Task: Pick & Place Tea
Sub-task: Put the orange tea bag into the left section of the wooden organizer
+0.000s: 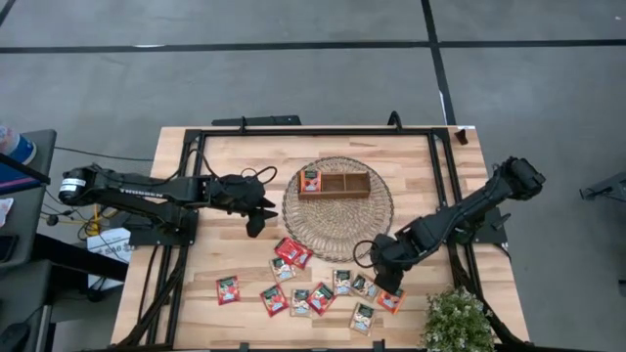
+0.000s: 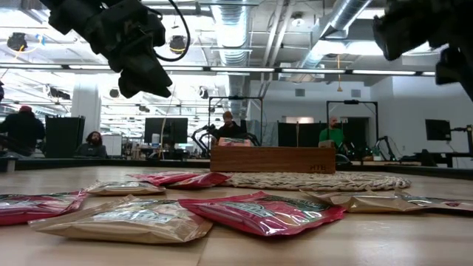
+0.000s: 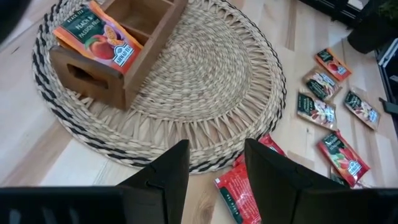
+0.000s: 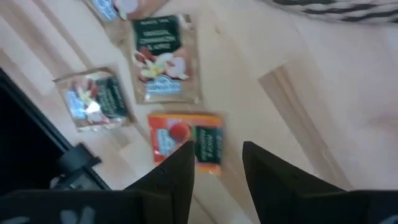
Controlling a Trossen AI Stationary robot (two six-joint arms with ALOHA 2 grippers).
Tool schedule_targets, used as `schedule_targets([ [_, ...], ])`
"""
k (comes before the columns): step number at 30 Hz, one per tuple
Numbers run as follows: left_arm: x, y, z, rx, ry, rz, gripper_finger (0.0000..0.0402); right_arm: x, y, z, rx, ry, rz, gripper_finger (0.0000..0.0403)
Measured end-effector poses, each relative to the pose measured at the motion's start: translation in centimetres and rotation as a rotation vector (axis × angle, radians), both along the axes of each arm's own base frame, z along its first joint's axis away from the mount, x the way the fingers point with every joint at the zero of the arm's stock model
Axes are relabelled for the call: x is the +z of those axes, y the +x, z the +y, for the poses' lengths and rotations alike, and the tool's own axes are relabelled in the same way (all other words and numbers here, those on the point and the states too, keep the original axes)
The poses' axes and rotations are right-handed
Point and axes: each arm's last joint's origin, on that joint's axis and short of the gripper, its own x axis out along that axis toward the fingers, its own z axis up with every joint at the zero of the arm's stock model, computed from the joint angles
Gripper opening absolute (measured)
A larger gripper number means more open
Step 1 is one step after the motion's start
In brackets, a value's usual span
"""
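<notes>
Several small flat tea sachets (image 1: 321, 297), red-orange and pale green-beige, lie scattered on the wooden table near its near edge. One red-orange sachet (image 3: 94, 37) lies in the left compartment of the brown wooden tray (image 1: 335, 184), which stands on the round wicker mat (image 1: 337, 220). My left gripper (image 3: 214, 168) is open and hangs above bare wood just left of the mat, beside a red sachet (image 3: 239, 194). My right gripper (image 4: 214, 163) is open, pointing down just over an orange sachet (image 4: 186, 140) at the right end of the scatter (image 1: 391, 300). Neither gripper touches anything.
A potted plant (image 1: 458, 321) stands at the table's near right corner, close to my right arm. Black frame rails (image 1: 196, 176) run along the table's left, right and far sides. Bare wood lies left of the mat. People sit in the room beyond (image 2: 229, 125).
</notes>
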Motion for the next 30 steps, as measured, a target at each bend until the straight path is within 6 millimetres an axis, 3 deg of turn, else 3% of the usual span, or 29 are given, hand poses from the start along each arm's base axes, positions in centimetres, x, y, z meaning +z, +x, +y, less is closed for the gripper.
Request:
schedule_targets([
  [6,0.0,0.0,-0.1,0.018,-0.036,-0.002,0.0147,-2.1,-0.6,0.6,-0.016,0.030,-0.033,0.0127],
  [12,0.0,0.0,-0.1,0.018,-0.036,-0.002,0.0147,-2.5,-0.6,2.1,0.057,0.094,-0.128,0.0127],
  [21,0.1,0.1,-0.1,0.018,-0.036,-0.011,0.0147,-7.6,-0.3,3.6,0.170,0.056,0.070,0.0127],
  [30,0.1,0.1,-0.1,0.018,-0.035,-0.013,0.0147,-8.9,0.7,4.6,0.227,0.036,0.112,0.0127],
])
